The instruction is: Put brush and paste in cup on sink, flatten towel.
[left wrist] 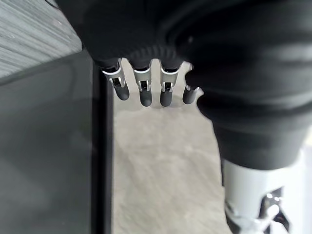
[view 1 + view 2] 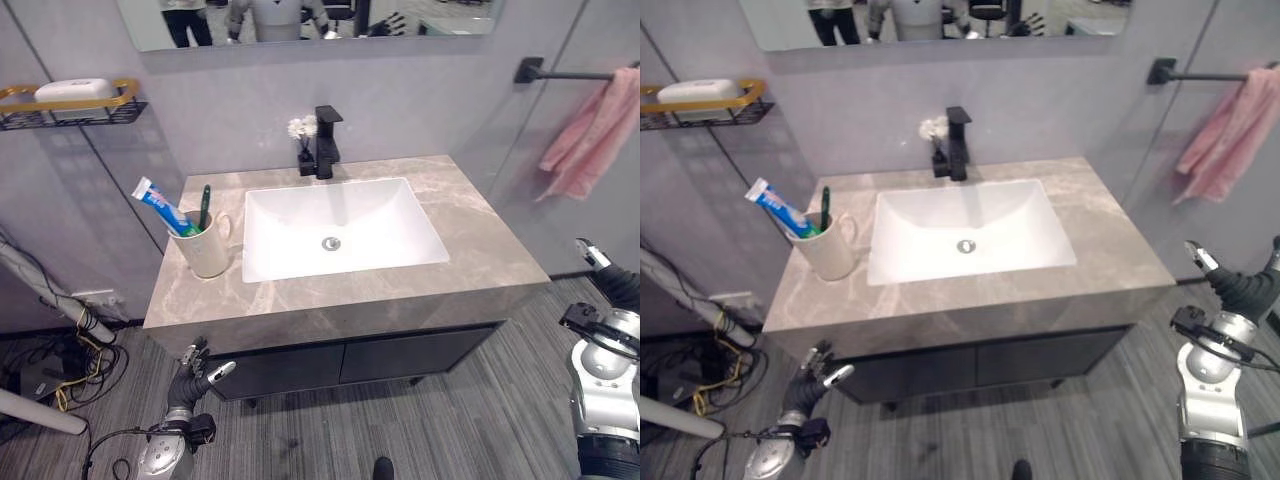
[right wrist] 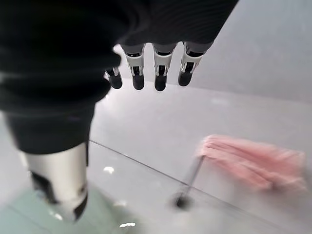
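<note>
Left eye view had the cream cup [image 2: 205, 248] standing on the mottled stone bench [image 2: 480, 240], left of the white rectangular sink [image 2: 340, 228]. The toothpaste tube [image 2: 160, 206] leaned out up-left; the green brush [image 2: 205, 206] stood nearly upright. A pink towel [image 2: 592, 135] hung bunched on its black bar [image 2: 575, 74]. Wrist views showed each empty robot hand with straight fingers, left [image 1: 141, 85] and right [image 3: 146, 68].

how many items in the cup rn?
2: the toothpaste tube leaning out over the cup rim toward the wall shelf side, and the green toothbrush standing beside it. Anything shorter would be hidden.
</note>
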You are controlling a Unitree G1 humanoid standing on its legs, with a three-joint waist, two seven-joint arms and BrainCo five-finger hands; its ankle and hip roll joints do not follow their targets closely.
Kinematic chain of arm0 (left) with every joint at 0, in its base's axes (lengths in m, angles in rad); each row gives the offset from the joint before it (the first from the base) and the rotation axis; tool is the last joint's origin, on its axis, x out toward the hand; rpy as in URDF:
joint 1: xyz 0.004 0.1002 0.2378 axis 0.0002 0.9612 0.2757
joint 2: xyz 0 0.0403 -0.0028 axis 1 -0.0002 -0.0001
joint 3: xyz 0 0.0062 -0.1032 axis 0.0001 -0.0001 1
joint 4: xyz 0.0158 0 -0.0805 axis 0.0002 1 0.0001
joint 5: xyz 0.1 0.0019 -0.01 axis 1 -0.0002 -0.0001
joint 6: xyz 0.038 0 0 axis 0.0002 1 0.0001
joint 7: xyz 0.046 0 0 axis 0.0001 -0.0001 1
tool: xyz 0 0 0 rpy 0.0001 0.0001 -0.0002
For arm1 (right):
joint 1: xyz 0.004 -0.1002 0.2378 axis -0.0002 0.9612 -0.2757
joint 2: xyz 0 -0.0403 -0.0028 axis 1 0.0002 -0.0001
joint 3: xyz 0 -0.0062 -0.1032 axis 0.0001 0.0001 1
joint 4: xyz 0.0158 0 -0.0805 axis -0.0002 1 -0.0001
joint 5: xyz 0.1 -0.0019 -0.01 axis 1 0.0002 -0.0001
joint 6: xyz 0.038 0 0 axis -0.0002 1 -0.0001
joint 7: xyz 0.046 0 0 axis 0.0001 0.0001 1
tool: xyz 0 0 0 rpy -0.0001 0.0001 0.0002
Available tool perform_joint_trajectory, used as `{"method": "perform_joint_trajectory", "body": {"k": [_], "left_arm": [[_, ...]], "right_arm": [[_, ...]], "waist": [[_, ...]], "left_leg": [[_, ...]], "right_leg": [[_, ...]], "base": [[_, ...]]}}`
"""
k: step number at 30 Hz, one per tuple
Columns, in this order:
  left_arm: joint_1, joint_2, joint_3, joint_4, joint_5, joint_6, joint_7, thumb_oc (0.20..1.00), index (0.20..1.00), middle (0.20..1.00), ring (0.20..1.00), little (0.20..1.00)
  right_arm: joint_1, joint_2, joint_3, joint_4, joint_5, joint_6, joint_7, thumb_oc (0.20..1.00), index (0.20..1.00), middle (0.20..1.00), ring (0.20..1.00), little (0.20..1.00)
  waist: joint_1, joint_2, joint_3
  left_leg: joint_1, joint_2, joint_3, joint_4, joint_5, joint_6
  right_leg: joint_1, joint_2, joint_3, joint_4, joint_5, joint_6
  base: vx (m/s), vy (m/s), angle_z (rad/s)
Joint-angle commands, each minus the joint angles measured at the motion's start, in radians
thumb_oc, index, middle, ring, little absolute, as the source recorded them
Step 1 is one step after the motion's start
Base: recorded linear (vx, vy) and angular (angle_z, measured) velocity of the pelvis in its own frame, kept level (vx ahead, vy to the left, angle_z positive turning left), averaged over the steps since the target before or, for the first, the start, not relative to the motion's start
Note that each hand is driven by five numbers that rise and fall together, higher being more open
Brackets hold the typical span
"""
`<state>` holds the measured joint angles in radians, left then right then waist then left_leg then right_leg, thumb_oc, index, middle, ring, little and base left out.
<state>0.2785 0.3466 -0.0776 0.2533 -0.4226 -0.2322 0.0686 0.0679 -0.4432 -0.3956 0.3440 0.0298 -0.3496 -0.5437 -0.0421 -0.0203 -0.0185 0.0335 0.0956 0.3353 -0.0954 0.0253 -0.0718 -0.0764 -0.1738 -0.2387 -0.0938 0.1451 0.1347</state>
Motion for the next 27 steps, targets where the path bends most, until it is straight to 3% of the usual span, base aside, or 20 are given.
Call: {"method": "perform_joint_trajectory", "body": {"k": [1, 2, 5, 6, 8, 11, 18, 19, 20, 27], "left_arm": [[-0.046, 0.032, 0.047, -0.067, 0.003, -0.060, -0.006, 1.000, 1.000, 1.000, 1.000, 1.000], [-0.045, 0.032, 0.047, -0.068, 0.003, -0.060, -0.006, 1.000, 1.000, 1.000, 1.000, 1.000], [-0.038, 0.031, 0.045, -0.108, -0.062, -0.042, -0.056, 1.000, 1.000, 1.000, 1.000, 1.000], [-0.039, 0.033, 0.046, -0.155, -0.108, -0.027, -0.095, 1.000, 1.000, 1.000, 1.000, 1.000], [-0.038, 0.047, 0.063, -0.221, -0.117, -0.023, -0.118, 1.000, 1.000, 1.000, 1.000, 1.000], [-0.016, 0.074, 0.080, -0.314, -0.175, -0.016, -0.162, 1.000, 1.000, 1.000, 1.000, 1.000], [0.014, 0.108, 0.118, -0.410, -0.206, -0.006, -0.181, 1.000, 1.000, 1.000, 1.000, 1.000], [0.013, 0.113, 0.124, -0.415, -0.211, -0.004, -0.190, 0.266, 0.266, 0.266, 0.266, 0.266], [0.012, 0.123, 0.131, -0.416, -0.209, -0.005, -0.193, 0.200, 0.200, 0.200, 0.200, 0.200], [0.011, 0.167, 0.158, -0.405, -0.218, 0.006, -0.190, 0.200, 0.200, 0.200, 0.200, 0.200]], "right_arm": [[-0.038, 0.014, 0.036, 0.212, 0.186, 0.004, 0.057, 1.000, 1.000, 1.000, 1.000, 1.000], [-0.039, 0.013, 0.037, 0.215, 0.188, 0.002, 0.058, 1.000, 1.000, 1.000, 1.000, 1.000], [-0.044, 0.024, 0.141, 0.538, 0.247, 0.069, 0.144, 1.000, 1.000, 1.000, 1.000, 1.000], [-0.100, 0.071, 0.249, 0.818, 0.298, 0.138, 0.255, 1.000, 1.000, 1.000, 1.000, 1.000], [-0.124, 0.151, 0.360, 0.991, 0.240, 0.193, 0.351, 1.000, 1.000, 1.000, 1.000, 1.000], [-0.105, 0.185, 0.531, 0.959, 0.036, 0.209, 0.411, 1.000, 1.000, 1.000, 1.000, 1.000], [-0.089, 0.185, 0.560, 0.964, -0.032, 0.227, 0.417, 1.000, 1.000, 1.000, 1.000, 1.000], [-0.092, 0.181, 0.561, 0.973, -0.042, 0.231, 0.419, 1.000, 1.000, 1.000, 1.000, 1.000], [-0.095, 0.176, 0.565, 0.974, -0.047, 0.230, 0.422, 1.000, 1.000, 1.000, 1.000, 1.000], [-0.089, 0.138, 0.513, 0.940, -0.043, 0.223, 0.363, 1.000, 1.000, 1.000, 1.000, 1.000]], "waist": [[-0.003, -0.026, 0.017], [-0.003, -0.026, 0.016], [0.007, -0.025, 0.024], [0.027, -0.026, 0.030], [0.046, -0.019, 0.036], [0.060, -0.009, 0.046], [0.068, 0.006, 0.040], [0.069, 0.008, 0.040], [0.070, 0.010, 0.040], [0.063, 0.031, 0.041]], "left_leg": [[-0.011, 0.044, -0.059, 0.008, 0.015, -0.009], [-0.012, 0.043, -0.059, 0.008, 0.015, -0.009], [-0.014, 0.047, -0.068, 0.008, 0.018, -0.014], [-0.024, 0.048, -0.079, 0.008, 0.030, -0.018], [-0.039, 0.047, -0.095, 0.008, 0.041, -0.024], [-0.049, 0.050, -0.107, 0.008, 0.049, -0.030], [-0.068, 0.054, -0.120, 0.008, 0.063, -0.037], [-0.068, 0.055, -0.123, 0.008, 0.063, -0.038], [-0.068, 0.057, -0.122, 0.008, 0.064, -0.040], [-0.070, 0.066, -0.120, 0.008, 0.071, -0.050]], "right_leg": [[0.027, -0.112, -0.001, 0.007, 0.050, 0.099], [0.026, -0.113, -0.001, 0.007, 0.050, 0.098], [0.034, -0.108, -0.012, 0.007, 0.046, 0.096], [0.036, -0.106, -0.025, 0.007, 0.048, 0.091], [0.039, -0.108, -0.048, 0.007, 0.047, 0.090], [0.043, -0.108, -0.061, 0.007, 0.044, 0.088], [0.044, -0.106, -0.084, 0.007, 0.039, 0.085], [0.046, -0.105, -0.086, 0.007, 0.038, 0.085], [0.048, -0.105, -0.088, 0.007, 0.036, 0.084], [0.050, -0.099, -0.095, 0.007, 0.031, 0.083]], "base": [[0.00, 0.000, 0.00], [0.00, 0.000, 0.00], [-0.02, -0.022, 0.09], [-0.03, -0.048, 0.17], [-0.04, -0.047, 0.29], [-0.01, -0.028, 0.26], [0.01, -0.018, 0.11], [0.02, -0.025, 0.14], [0.02, -0.018, 0.13], [0.00, -0.002, 0.01]]}}
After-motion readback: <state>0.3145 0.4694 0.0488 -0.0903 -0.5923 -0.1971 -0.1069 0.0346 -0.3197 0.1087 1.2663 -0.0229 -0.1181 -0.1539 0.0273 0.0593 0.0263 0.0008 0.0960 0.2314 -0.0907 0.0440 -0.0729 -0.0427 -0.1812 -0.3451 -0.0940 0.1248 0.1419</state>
